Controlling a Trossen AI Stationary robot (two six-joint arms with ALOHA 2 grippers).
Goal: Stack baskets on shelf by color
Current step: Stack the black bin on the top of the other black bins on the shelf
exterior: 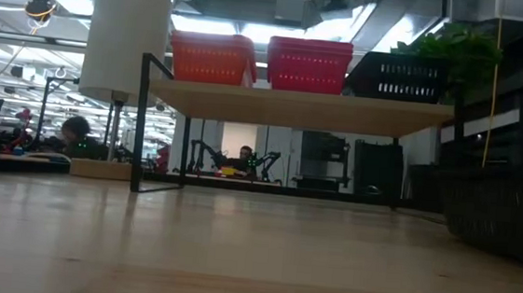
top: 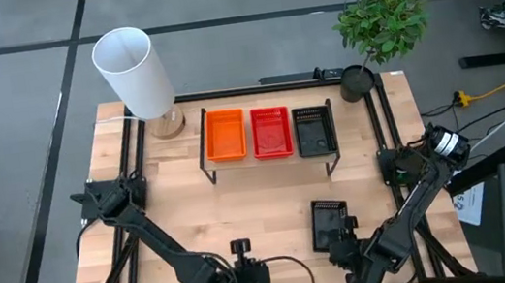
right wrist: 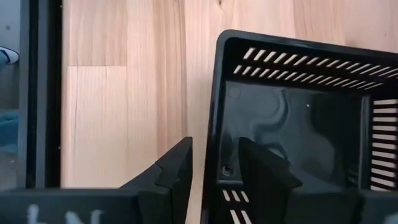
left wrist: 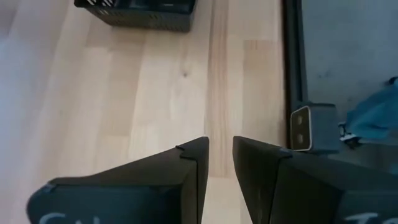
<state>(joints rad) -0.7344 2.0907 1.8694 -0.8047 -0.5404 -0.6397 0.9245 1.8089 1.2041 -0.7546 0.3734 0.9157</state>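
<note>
Right claw (right wrist: 214,165) astride black basket (right wrist: 311,112) wall, near bench (top: 242,211) front edge; left claw (left wrist: 221,162) slightly apart, empty.

Shelf (top: 270,165) top full; tabletop (top: 242,206) before it open except for a black basket.

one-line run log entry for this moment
right gripper: astride black basket wall, on table | left gripper: empty, idle | shelf: orange, red, black stacks
</note>
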